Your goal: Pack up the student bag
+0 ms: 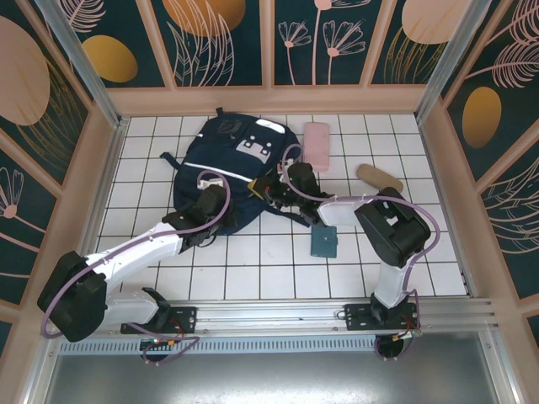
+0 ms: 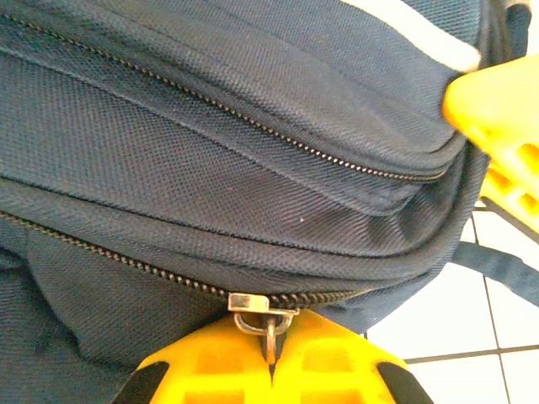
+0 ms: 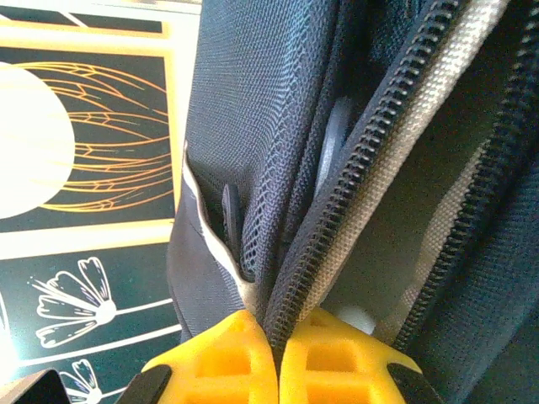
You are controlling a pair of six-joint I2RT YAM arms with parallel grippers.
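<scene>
On the white tiled tabletop (image 1: 278,269), between patterned walls (image 1: 219,42), the student bag (image 1: 227,160) lies toward the far side. My left jaws are closed on its zipper pull (image 2: 268,324); my right jaws are closed on its open zipper edge (image 3: 354,185).

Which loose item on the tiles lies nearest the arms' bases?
The small teal notebook; the pink case and tan pouch lie farther back.

White tiled table (image 1: 253,269): student bag (image 1: 226,158), pink case (image 1: 317,145), tan pouch (image 1: 379,177), teal notebook (image 1: 323,242).
</scene>
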